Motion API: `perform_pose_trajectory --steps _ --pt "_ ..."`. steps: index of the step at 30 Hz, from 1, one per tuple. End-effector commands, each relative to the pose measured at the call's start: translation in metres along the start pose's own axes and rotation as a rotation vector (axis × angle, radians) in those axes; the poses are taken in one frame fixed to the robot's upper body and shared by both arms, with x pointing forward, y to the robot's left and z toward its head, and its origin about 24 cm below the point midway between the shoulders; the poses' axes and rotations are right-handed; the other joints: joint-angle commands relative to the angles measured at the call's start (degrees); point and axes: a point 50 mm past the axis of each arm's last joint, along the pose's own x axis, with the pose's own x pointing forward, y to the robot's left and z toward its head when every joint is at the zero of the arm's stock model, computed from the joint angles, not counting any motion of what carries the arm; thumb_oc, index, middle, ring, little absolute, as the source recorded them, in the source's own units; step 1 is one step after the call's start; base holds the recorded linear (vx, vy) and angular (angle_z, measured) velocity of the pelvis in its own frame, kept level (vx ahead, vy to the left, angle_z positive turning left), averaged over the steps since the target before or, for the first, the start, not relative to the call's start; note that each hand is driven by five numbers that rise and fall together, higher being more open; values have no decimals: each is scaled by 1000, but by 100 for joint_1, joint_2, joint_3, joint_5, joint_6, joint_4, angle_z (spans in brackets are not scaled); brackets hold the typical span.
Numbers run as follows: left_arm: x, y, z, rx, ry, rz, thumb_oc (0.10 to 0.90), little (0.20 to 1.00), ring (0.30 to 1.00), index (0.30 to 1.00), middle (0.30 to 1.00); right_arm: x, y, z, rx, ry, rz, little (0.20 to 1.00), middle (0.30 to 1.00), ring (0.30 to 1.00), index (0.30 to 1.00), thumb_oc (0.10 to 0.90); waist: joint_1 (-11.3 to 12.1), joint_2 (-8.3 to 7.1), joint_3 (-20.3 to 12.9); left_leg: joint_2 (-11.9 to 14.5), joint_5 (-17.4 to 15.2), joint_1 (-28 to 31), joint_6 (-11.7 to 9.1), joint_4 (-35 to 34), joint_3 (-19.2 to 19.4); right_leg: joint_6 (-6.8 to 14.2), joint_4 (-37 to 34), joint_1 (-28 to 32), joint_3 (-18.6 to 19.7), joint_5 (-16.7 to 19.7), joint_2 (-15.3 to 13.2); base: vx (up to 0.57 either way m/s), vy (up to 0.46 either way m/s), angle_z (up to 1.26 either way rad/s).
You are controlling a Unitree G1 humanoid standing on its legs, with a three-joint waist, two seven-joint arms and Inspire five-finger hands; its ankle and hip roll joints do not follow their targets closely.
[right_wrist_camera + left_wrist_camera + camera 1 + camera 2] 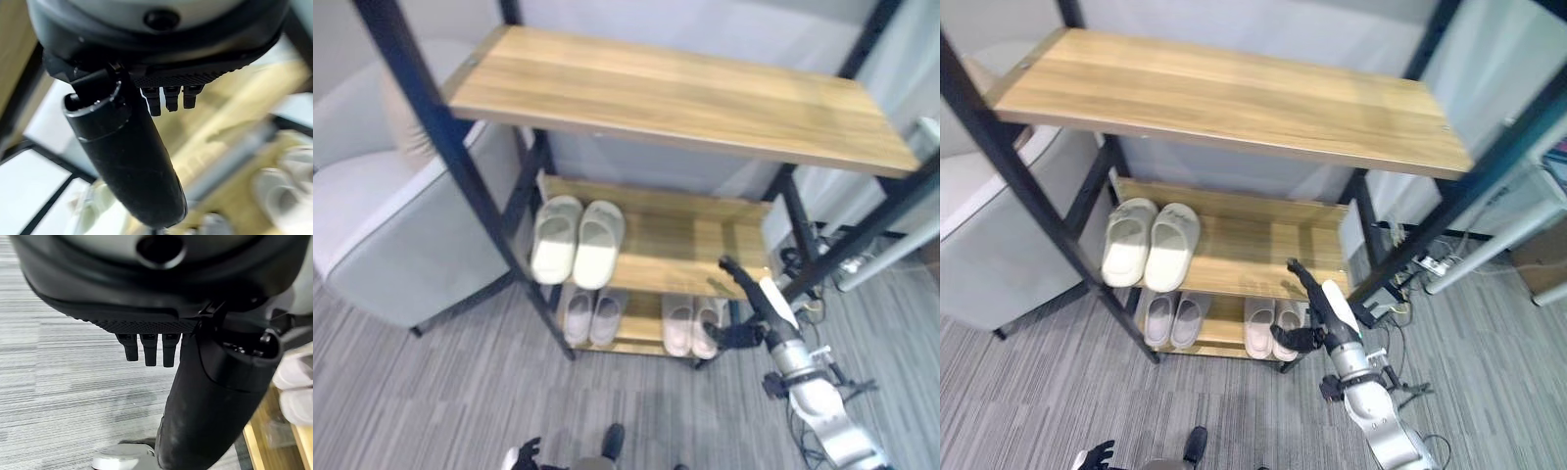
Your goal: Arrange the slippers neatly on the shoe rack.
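I see three pairs of slippers, all already on the shoe rack (675, 98), a black metal frame with wooden shelves.

Middle shelf (685, 240): one pale cream pair (578, 240) at its left end, side by side and touching, toes pointing back toward the wall. Thick soles, broad closed strap over the front. The rest of this shelf is bare wood.

Bottom shelf (1219, 328): a greyish-white pair (591, 315) to the left, and a pinkish-white pair (1268, 327) to the right. Both pairs sit side by side. Their front parts are cut off from my view by the middle shelf's edge, so I cannot make out their toes.

Top shelf carries nothing I can see.

My right hand (754, 299) is raised in front of the rack's right side, near the middle shelf's front edge and just beside the pinkish-white pair. Fingers extended, thumb spread apart, a white cover on the back of the hand; it holds nothing. The right wrist view confirms straight fingers (168, 98), with blurred shelf wood and a slipper shape beyond.

My left hand (146, 350) hangs low over the grey striped carpet (431, 392), fingers straight and empty-handed.

A light grey armchair (382, 225) stands left of the rack, partly cut off by the frame edge.
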Motion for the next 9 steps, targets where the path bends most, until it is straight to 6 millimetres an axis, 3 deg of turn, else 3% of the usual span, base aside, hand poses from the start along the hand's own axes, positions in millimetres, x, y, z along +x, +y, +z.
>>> perform_pose_trajectory --steps 1,2,3,4,5,6,7,9 --pt "3 -18 25 9 -83 -48 800 900 900 900 900 11 -17 18 -68 -128 -35 900 900 900 900 800 -57 220 -387 344 -681 435 -119 -36 335 266 37 -199 136 126 -58 -53 -2 -27" --pt "3 -18 25 9 -83 -48 800 900 900 900 900 11 -17 18 -68 -128 -35 900 900 900 900 800 -55 220 -386 344 -681 436 -119 -36 336 266 37 -200 137 127 -58 -47 -20 -38" --pt "2 -22 26 26 -83 -71 800 900 900 900 900 3 -3 -7 -6 -6 9 900 900 900 900 800 -158 258 -394 364 -700 485 -117 -36 431 264 17 -213 245 145 -47 -39 -20 -39" --pt "2 -22 26 26 -83 -71 800 900 900 900 900 3 -3 -7 -6 -6 9 900 900 900 900 800 -149 258 -391 366 -703 491 -117 -36 440 263 17 -212 255 146 -45 -81 -19 -44" --pt "0 -30 21 85 -68 -102 800 900 900 900 900 -9 9 -38 -4 149 36 900 900 900 900 800 -246 314 -397 375 -727 534 -112 -36 523 262 0 -221 360 165 -31 -42 2 -29" --pt "0 -30 21 84 -68 -102 800 900 900 900 900 -9 9 -39 -4 149 36 900 900 900 900 800 -238 314 -392 377 -731 541 -112 -36 532 261 0 -219 369 165 -29 -66 -6 -37" --pt "-2 -37 18 131 -59 -134 800 900 900 900 900 -25 21 -71 8 324 30 900 900 900 900 800 -297 358 -409 388 -746 588 -105 -36 595 253 -2 -226 478 171 -13 -31 -17 -34" --pt "-3 -39 16 165 -44 -143 800 900 900 900 900 -44 32 -101 37 504 12 900 900 900 900 800 -339 396 -426 398 -759 635 -98 -36 653 253 -2 -217 545 184 2 -35 -24 -26"
